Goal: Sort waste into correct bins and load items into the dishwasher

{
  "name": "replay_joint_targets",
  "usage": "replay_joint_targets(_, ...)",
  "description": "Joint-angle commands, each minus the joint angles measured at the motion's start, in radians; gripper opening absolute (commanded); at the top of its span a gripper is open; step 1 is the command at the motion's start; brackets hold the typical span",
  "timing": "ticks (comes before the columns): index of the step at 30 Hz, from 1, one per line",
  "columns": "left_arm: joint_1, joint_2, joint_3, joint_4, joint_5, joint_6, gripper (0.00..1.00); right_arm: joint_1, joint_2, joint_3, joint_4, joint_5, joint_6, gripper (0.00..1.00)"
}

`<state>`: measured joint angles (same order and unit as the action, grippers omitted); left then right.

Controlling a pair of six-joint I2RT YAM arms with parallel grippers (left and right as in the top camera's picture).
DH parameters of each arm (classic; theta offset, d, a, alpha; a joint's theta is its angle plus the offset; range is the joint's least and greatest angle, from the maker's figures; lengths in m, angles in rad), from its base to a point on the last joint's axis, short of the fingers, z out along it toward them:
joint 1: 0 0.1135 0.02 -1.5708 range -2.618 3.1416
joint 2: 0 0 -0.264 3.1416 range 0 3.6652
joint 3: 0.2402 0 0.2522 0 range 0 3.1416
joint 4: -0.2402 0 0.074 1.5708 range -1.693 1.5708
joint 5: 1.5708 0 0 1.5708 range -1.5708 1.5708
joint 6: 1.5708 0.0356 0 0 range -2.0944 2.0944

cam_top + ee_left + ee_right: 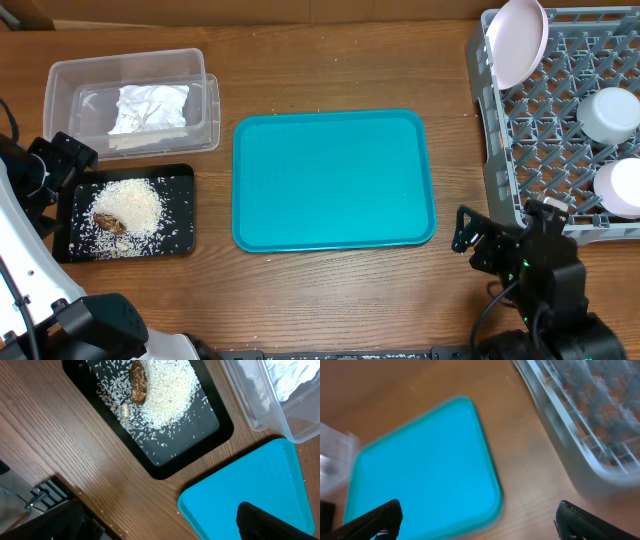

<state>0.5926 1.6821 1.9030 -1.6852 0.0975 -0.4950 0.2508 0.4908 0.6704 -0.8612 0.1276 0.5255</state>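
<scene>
The clear tub [62,90] at the back left holds the crumpled white napkin [150,108]. The black tray [180,215] in front of it holds loose rice [140,205] and a brown lump [110,222]; both show in the left wrist view, rice [167,390] and lump [139,382]. The grey dish rack [520,150] at the right holds a pink saucer [518,40] on edge, a white cup [610,113] and a pale round dish [622,187]. My left gripper [62,158] [160,515] is open and empty beside the black tray. My right gripper [470,240] [477,510] is open and empty between teal tray and rack. Red wrapper and chopsticks are not visible.
The large teal tray [335,180] lies bare in the middle of the wooden table and also shows in the left wrist view [260,485] and the right wrist view [420,465]. The rack's front corner [580,450] lies close to my right gripper. A few rice grains lie on the wood.
</scene>
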Motion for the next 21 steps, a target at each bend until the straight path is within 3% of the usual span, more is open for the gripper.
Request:
replay_joint_targets(1, 0.000, -0.002, -0.003, -0.001, 0.003, -0.006, 1.00, -0.056, -0.093, -0.076, 0.078, -0.095, -0.100, 1.00)
replay_joint_targets(12, 0.000, -0.002, -0.003, -0.001, 0.003, -0.006, 1.00, -0.065, -0.225, -0.298, 0.317, -0.108, -0.100, 1.00)
replay_joint_targets(21, 0.000, -0.002, -0.003, -0.001, 0.003, -0.006, 1.00, -0.066, -0.371, -0.413, 0.393, -0.106, -0.112, 1.00)
